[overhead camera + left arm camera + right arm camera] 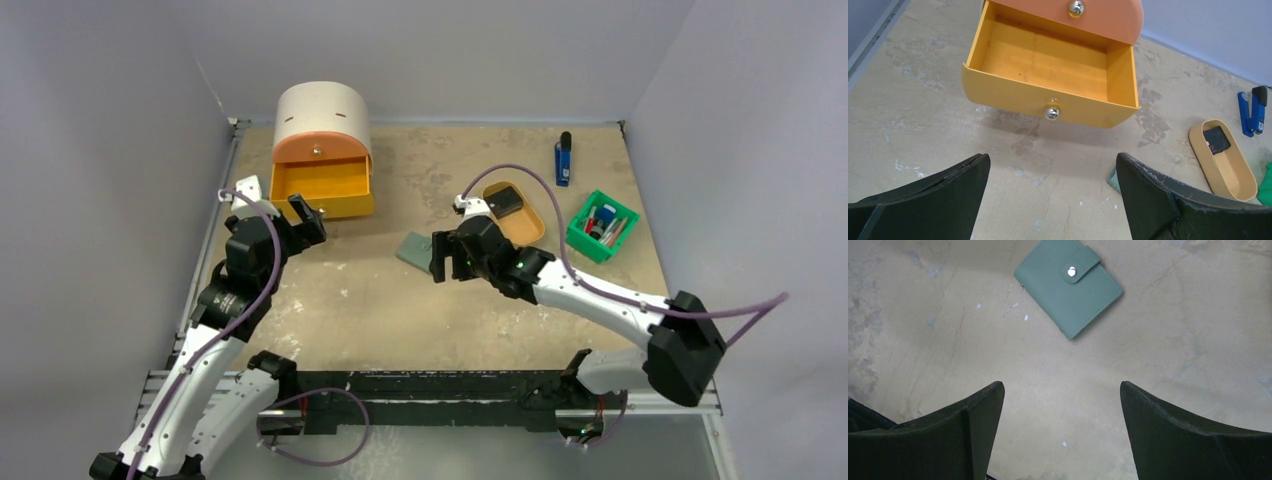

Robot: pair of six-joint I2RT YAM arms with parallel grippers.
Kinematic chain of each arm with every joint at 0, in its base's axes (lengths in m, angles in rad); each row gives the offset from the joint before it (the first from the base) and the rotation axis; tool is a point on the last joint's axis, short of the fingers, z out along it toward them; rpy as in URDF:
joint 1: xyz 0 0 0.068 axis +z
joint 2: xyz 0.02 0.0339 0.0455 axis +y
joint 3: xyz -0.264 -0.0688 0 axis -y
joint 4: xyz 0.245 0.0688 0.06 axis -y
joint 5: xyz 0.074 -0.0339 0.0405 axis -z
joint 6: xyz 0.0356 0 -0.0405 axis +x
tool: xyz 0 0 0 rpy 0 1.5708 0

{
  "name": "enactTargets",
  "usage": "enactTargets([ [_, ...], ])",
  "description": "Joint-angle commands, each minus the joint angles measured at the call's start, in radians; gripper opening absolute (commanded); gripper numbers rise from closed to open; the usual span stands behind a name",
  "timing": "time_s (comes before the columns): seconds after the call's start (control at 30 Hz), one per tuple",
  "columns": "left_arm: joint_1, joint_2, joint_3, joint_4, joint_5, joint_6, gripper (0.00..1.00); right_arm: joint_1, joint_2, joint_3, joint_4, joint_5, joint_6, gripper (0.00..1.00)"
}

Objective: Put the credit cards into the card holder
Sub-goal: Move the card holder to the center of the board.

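My overhead camera sits high behind the rig and looks down and forward, far enough back to take in the whole table (400,320). The left wrist camera rides high above the table and peers forward past the left claw (1053,165) at the open drawer (1048,65), close up. The right wrist camera faces almost straight down past the right claw (1062,390), near the table, with the card holder (1068,287) at the top. The overhead view shares both. A grey-green corner in the left wrist view may be that holder too.

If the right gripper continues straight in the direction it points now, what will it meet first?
Most likely the card holder, lying closed on the table ahead of the open right gripper, nothing between them. Depth is unclear; it might reach the table first.
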State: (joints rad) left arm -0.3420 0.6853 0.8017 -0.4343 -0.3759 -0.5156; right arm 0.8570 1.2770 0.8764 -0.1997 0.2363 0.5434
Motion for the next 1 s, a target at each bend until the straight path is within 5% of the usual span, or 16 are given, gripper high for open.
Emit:
enactTargets([
  [0.0,-0.012,-0.017,0.008,0.022,-0.049,-0.014,0.97,-0.075,0.09,0.03,0.193,-0.11,0.087,0.87],
  [0.5,-0.03,-0.027,0.009,0.028,-0.058,-0.003,0.96,-0.251,0.485,0.25,0.268,-0.233,-0.031,0.78],
  [0.97,-0.037,-0.017,0.004,0.053,-0.041,0.005,0.96,-0.279,0.588,0.261,0.287,-0.335,-0.156,0.67],
])
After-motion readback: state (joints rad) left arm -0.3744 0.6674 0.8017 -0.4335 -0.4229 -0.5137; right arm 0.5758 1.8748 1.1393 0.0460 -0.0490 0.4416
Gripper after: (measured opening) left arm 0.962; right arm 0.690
